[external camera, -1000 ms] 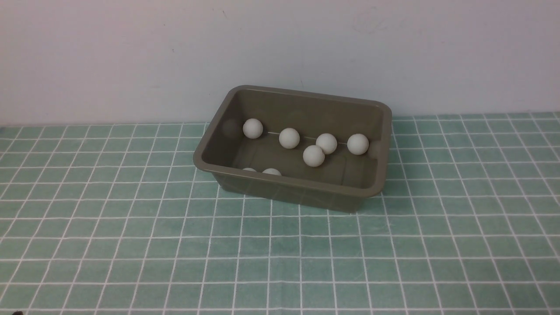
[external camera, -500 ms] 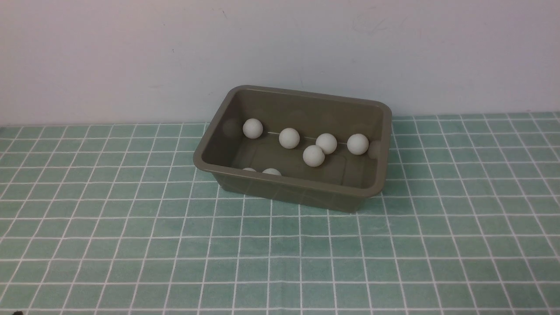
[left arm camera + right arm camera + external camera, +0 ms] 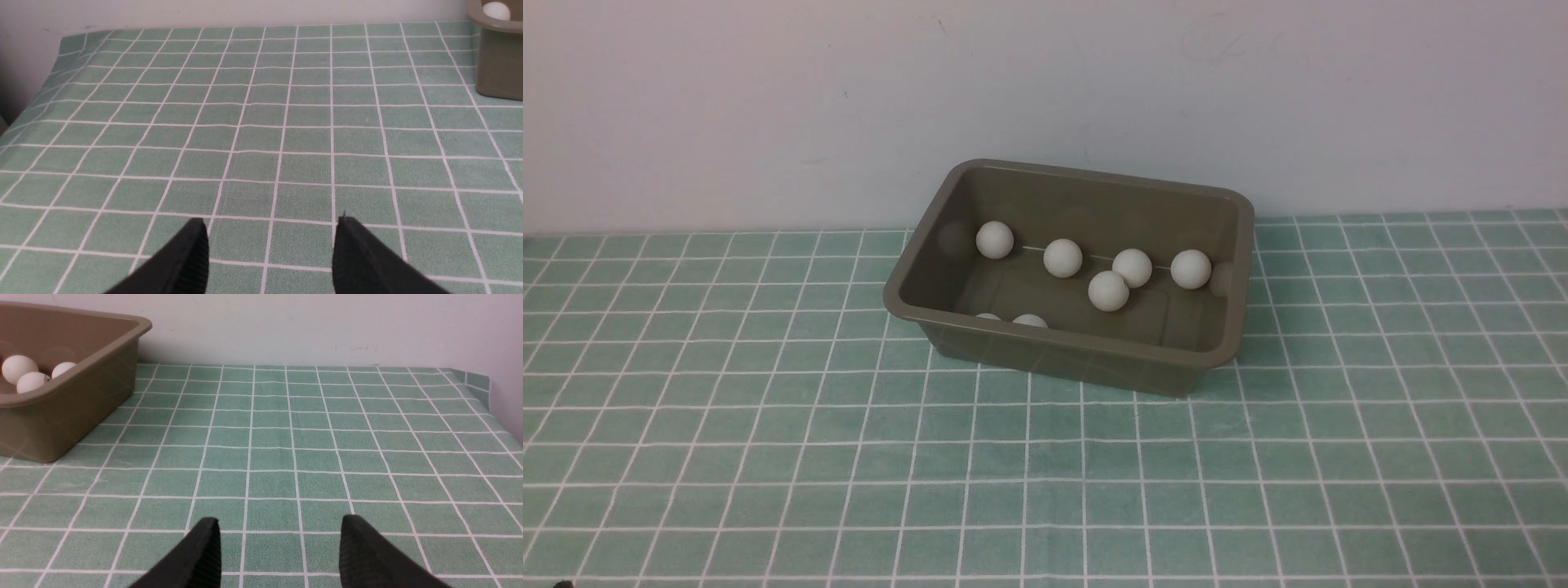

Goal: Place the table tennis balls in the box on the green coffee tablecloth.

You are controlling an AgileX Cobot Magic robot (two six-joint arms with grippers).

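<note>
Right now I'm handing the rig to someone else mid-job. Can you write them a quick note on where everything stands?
Left gripper: jaws apart, nothing between them, over bare cloth.
Right gripper: jaws apart, nothing between them, also over bare cloth.
The box sits on the green coffee tablecloth near the back wall.
Table tennis balls: seven in the box, five in plain sight and two peeking over the near rim.
Done: no ball lies on the cloth in any view.
Left: probably nothing; just confirm the count.

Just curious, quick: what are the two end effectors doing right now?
Left end effector: open, holding nothing.
Right end effector: open, holding nothing.
</note>
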